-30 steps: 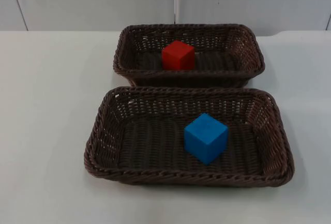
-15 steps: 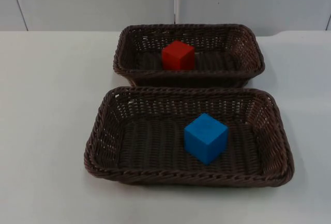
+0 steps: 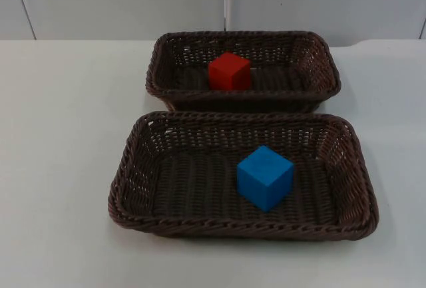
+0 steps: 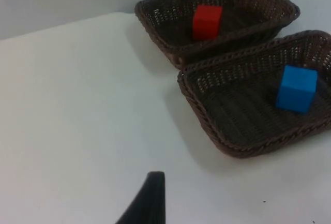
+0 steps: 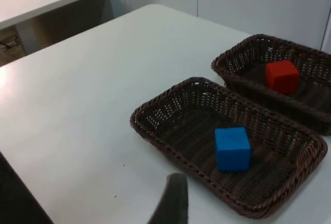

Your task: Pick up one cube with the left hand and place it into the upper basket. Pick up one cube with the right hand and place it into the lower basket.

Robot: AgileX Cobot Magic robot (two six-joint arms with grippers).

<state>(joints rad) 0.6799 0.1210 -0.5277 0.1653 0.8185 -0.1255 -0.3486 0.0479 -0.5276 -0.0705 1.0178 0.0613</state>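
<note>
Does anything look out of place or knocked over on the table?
Nothing stands out. The red cube sits inside the upper basket, the blue cube inside the lower basket, both baskets upright and intact.

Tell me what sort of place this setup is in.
Probably a lab or test room: a plain white table against a grey partition wall, bearing two wicker baskets with a red cube and a blue cube.
</note>
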